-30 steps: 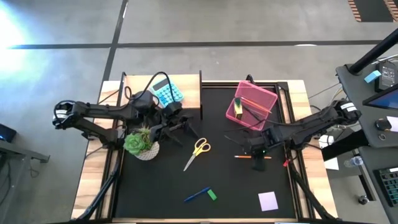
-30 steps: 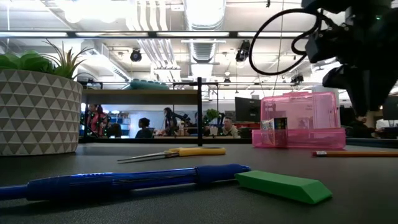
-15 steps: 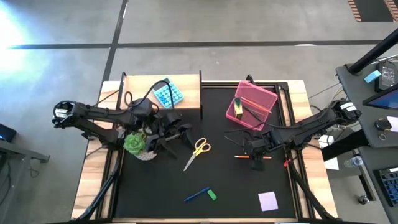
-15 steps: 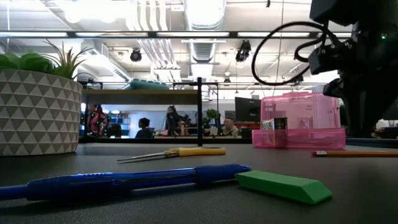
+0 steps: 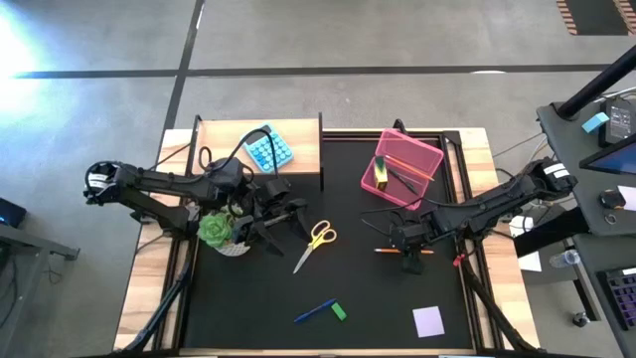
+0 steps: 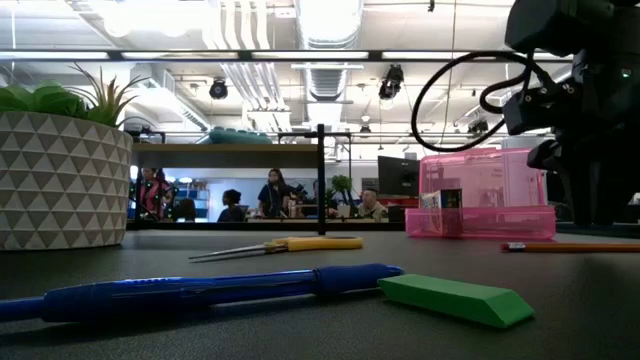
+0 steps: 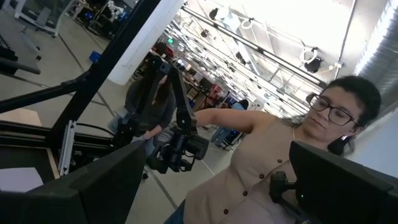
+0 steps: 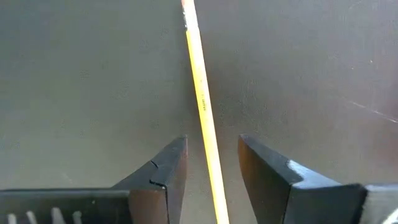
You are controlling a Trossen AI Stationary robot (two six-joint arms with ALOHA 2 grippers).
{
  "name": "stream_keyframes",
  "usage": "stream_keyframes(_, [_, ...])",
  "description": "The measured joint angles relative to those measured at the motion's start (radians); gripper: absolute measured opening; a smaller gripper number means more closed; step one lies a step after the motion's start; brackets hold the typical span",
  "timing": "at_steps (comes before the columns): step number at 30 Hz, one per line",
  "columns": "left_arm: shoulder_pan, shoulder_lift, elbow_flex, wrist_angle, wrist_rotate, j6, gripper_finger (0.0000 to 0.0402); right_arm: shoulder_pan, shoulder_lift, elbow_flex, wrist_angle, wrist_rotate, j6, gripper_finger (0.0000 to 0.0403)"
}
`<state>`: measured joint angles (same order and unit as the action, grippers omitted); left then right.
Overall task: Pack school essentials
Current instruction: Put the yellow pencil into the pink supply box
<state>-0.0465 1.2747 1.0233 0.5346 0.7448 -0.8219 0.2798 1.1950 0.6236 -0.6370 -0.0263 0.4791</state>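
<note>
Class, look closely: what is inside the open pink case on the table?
The pink case holds a small yellow box and a dark pen-like item. Whatever lies beneath them, or behind its walls, stays hidden.

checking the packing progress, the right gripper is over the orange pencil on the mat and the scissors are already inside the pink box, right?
Not quite. The scissors are not in the pink box; the high view shows them lying on the black mat near its middle, beside the left gripper. The rest holds: the right gripper is over the orange pencil, fingers on either side.

One scissors point(image 5: 318, 239); one pen point(image 5: 314, 312); one eraser point(image 5: 339, 311); one note pad point(image 5: 428, 321); perhaps one pencil point(image 5: 390, 251).
</note>
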Motion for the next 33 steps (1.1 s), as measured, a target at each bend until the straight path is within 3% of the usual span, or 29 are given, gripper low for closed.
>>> stream_keyframes(14, [0.001,0.0,0.0,0.0,-0.001,0.024,0.038,0.0,0.175,0.025,0.007,-0.004,-0.009,0.0132])
stream_keyframes(18, [0.001,0.0,0.0,0.0,-0.001,0.024,0.038,-0.001,0.191,0.026,0.007,-0.004,-0.008,0.0111])
stream_keyframes(25, [0.001,0.0,0.0,0.0,-0.02,0.024,0.038,-0.001,0.167,0.026,0.017,-0.006,-0.009,0.002])
stream_keyframes(33, [0.007,0.0,0.0,-0.001,-0.045,0.025,0.038,-0.001,0.04,0.037,-0.027,-0.012,0.027,0.0014])
